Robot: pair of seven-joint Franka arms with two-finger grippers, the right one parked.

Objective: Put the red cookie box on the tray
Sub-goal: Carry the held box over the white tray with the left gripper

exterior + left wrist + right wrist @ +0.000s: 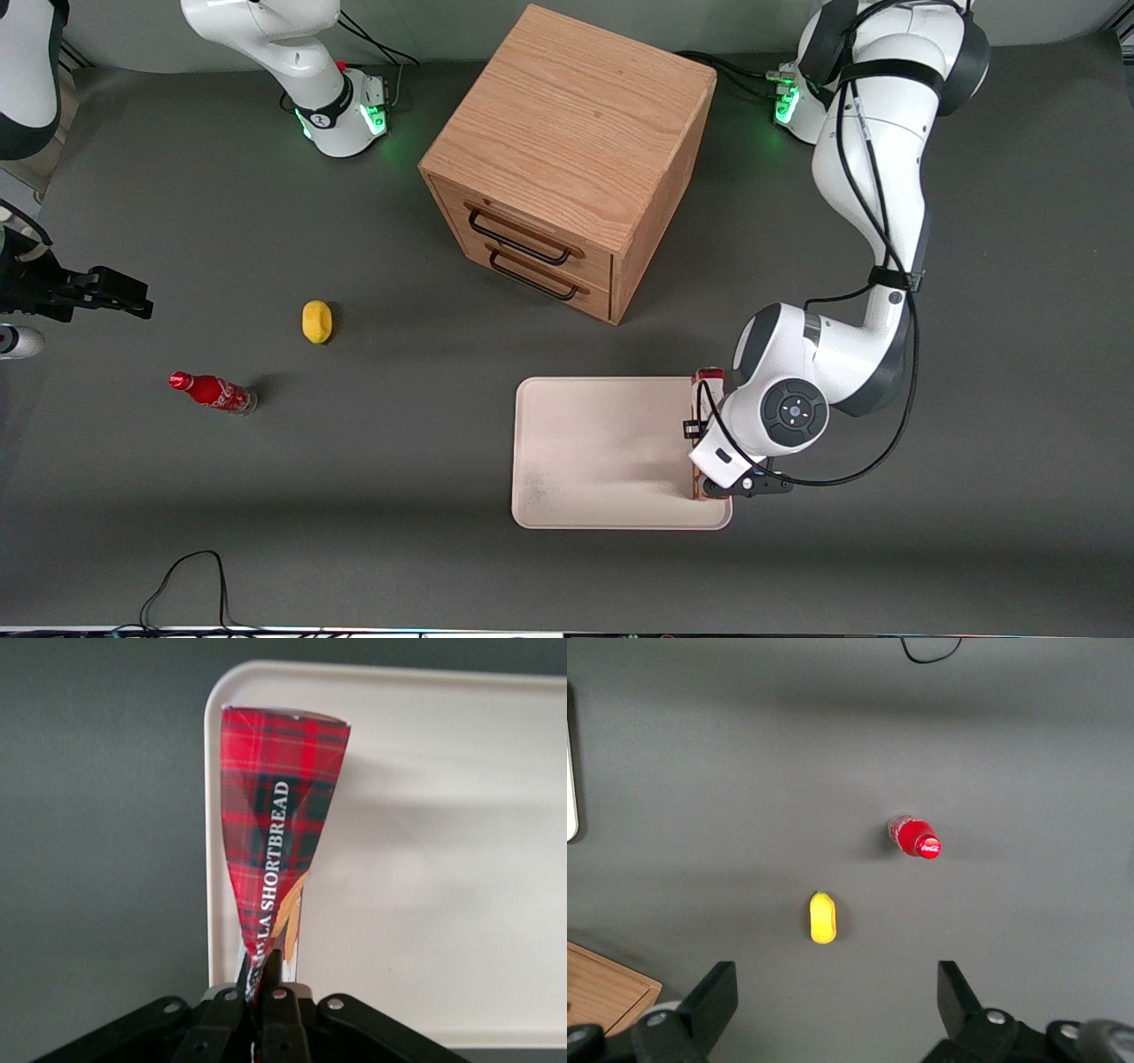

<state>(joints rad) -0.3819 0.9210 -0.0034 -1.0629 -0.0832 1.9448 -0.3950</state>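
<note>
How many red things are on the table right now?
2. The red cookie box is held in the gripper over the tray's edge; the soda bottle lies toward the parked arm's end, near the lemon.

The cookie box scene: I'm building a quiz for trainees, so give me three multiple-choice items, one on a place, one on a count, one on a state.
1. Where is the box?
A. at the tray edge toward the working arm
B. on the cabinet
C. beside the bottle

2. How many drawer handles does the cabinet show?
A. one
B. two
C. four

3. What is the pincer doing?
A. open over the lemon
B. shut on the box
C. shut on nothing

Answers: 1 A, the box stands along that rim. 2 B, two black handles on its front. 3 B, the fingers pinch the box's middle.
</note>
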